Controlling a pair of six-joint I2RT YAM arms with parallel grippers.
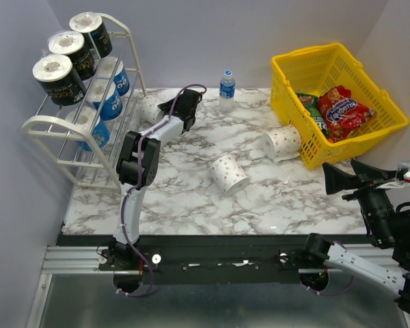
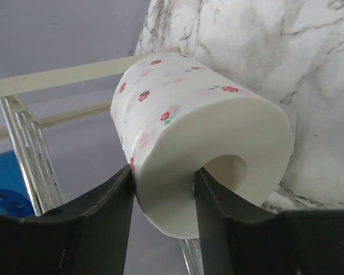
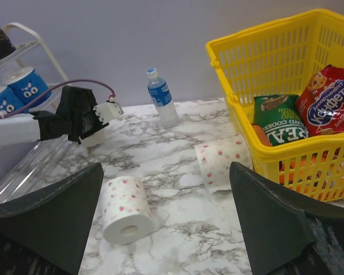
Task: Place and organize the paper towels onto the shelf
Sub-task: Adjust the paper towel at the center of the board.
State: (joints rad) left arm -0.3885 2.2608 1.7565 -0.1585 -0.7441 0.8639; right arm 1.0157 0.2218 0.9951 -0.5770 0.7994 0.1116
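My left gripper (image 1: 165, 106) is at the back left of the table, beside the white shelf (image 1: 48, 123). It is shut on a white red-dotted paper towel roll (image 2: 200, 126), one finger inside the core and one against the outer wall; the shelf's bars (image 2: 28, 149) stand just behind. Black rolls (image 1: 58, 78) fill the top tier and blue rolls (image 1: 109, 99) the middle one. Two more dotted rolls lie on the marble, one (image 1: 229, 174) mid-table and one (image 1: 281, 142) against the basket. My right gripper (image 1: 342, 181) hangs open at the near right with nothing between its fingers.
A yellow basket (image 1: 307, 55) with snack packets stands at the back right. A small water bottle (image 1: 226, 89) stands upright at the back centre. The right wrist view shows both loose rolls (image 3: 125, 209) (image 3: 221, 163) ahead of my right gripper (image 3: 166, 217).
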